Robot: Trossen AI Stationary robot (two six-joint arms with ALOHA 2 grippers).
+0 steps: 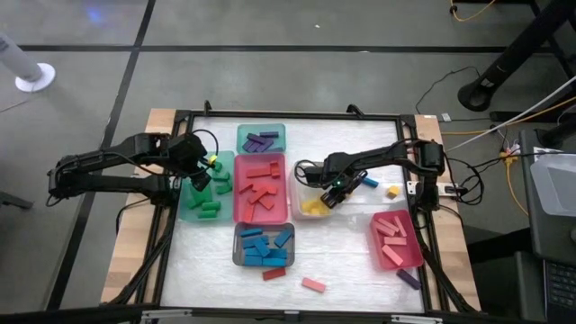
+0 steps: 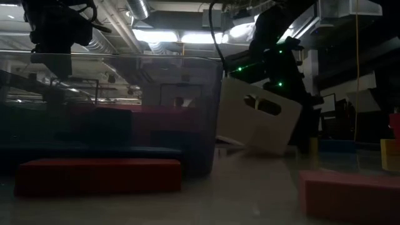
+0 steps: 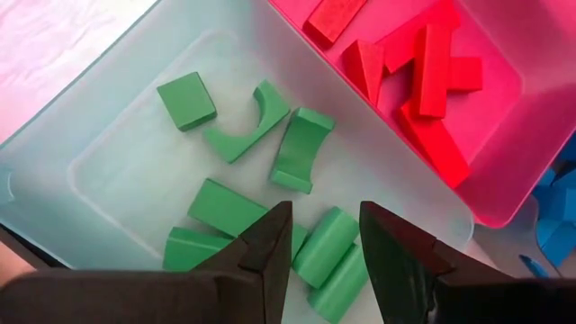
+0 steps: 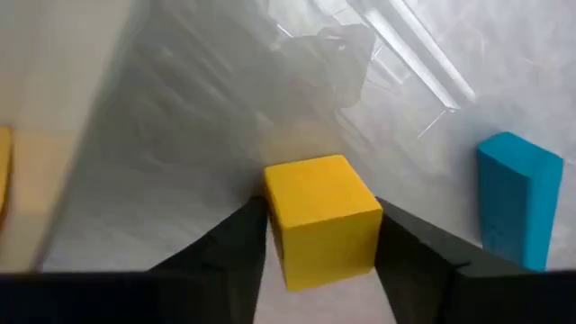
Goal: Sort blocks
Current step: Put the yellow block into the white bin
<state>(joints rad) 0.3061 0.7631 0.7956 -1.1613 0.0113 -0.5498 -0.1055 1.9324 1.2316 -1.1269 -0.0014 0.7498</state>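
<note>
My right gripper (image 4: 321, 227) is closing on a yellow cube (image 4: 319, 202) beside the right wall of the white tray (image 1: 297, 192), which holds yellow blocks (image 1: 315, 208). In the low view the white tray (image 2: 257, 119) looks tilted. A blue block (image 4: 517, 193) stands just beyond the cube on the table. My left gripper (image 3: 324, 225) is open and empty. It hovers over the green tray (image 3: 54, 135), where several green blocks (image 3: 270, 126) lie flat; in the high view my left gripper (image 1: 200, 178) is over that tray's far half. My right gripper is closing on the yellow cube between its two fingers, one finger (image 4: 238, 236) at each opposite side face (image 4: 279, 225). The fingers slant down from above. The cube sits upright between them; whether it is clear of the table does not show.
A red tray (image 1: 239, 193) with red blocks sits between the green and white trays. A teal tray (image 1: 281, 135) with purple blocks lies farther off, a grey tray (image 1: 238, 247) with blue ones nearer, a pink tray (image 1: 416, 256) at the right. Loose blocks: yellow (image 1: 392, 191), red (image 1: 273, 272), pink (image 1: 313, 284), purple (image 1: 408, 277).
</note>
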